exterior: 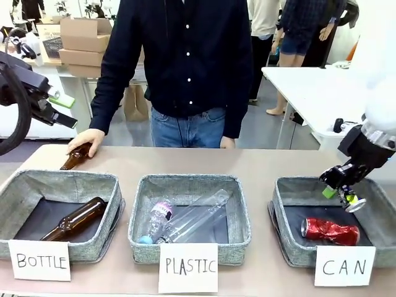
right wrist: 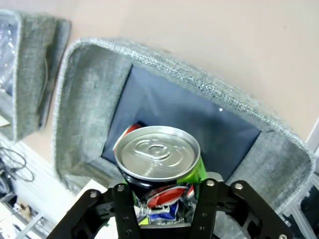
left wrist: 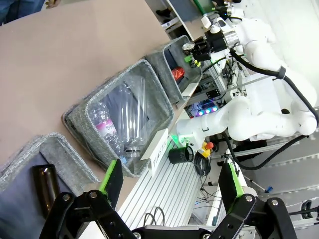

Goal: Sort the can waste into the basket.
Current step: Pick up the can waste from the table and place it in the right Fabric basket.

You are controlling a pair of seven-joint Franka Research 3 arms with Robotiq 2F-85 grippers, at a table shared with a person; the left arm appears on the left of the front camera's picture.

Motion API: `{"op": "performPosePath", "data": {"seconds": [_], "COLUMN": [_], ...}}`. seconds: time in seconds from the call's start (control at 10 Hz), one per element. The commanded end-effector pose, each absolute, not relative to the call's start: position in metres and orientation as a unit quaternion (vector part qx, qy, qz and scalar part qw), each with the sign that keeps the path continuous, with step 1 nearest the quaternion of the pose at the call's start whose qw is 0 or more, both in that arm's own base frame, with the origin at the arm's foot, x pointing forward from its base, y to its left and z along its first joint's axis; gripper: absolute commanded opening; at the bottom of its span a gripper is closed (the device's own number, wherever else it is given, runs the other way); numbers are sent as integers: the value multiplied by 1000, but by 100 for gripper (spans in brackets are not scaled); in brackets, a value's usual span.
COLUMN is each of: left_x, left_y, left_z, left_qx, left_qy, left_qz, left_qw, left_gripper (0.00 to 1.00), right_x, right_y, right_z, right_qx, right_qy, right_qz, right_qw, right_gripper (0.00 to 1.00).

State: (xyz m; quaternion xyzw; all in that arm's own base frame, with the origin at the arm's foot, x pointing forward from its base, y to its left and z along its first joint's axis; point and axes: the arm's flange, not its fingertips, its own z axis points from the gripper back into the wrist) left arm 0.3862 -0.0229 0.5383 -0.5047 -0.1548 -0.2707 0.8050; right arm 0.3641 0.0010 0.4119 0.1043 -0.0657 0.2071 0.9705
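My right gripper [exterior: 342,193] hangs over the grey basket [exterior: 291,185] with the "CAN" card and is shut on a dark can [exterior: 354,203]. In the right wrist view the can's silver lid [right wrist: 157,158] faces the camera, and my gripper [right wrist: 162,196] flanks its body above the basket's rim [right wrist: 199,84]. A dented red can [exterior: 330,231] lies on the basket's dark bottom, and a sliver of it [right wrist: 130,130] shows behind the held can. My left gripper [left wrist: 169,184] is open with nothing in it, raised at the far left [exterior: 59,116].
A person stands at the far side with a hand on a brown bottle [exterior: 77,156] lying on the table. The "BOTTLE" basket [exterior: 18,185] holds a brown bottle [exterior: 74,219]. The "PLASTIC" basket [exterior: 185,181] holds clear bottles [exterior: 185,219].
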Motion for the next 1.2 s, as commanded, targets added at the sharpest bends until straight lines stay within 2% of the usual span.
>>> {"op": "performPosePath", "data": {"seconds": [0.0, 0.1, 0.2, 0.6, 0.7, 0.8, 0.9, 1.1], "left_x": [385, 385, 385, 385, 385, 385, 385, 385], "left_y": [-21, -21, -21, -21, -21, -21, -21, -21], "left_z": [539, 539, 539, 539, 539, 539, 539, 539], "left_qx": [-500, -500, -500, -500, -500, -500, -500, -500], "left_qy": [-155, -155, -155, -155, -155, -155, -155, -155], "left_qz": [-280, -280, -280, -280, -280, -280, -280, -280], "left_qw": [805, 805, 805, 805, 805, 805, 805, 805], "left_gripper": [100, 100, 100, 100, 100, 100, 100, 100], "right_x": [367, 367, 368, 371, 370, 369, 363, 344], "right_y": [-2, -3, -2, 0, 1, 3, -5, -27], "right_z": [411, 411, 411, 412, 419, 436, 447, 451], "right_qx": [129, 130, 132, 151, 225, 406, 522, 665], "right_qy": [-73, -73, -71, -70, -92, -117, -117, -144], "right_qz": [222, 222, 223, 218, 191, 85, 76, 90], "right_qw": [964, 964, 963, 962, 951, 902, 841, 727], "right_gripper": [88, 98, 100, 100, 100, 100, 100, 100]}}
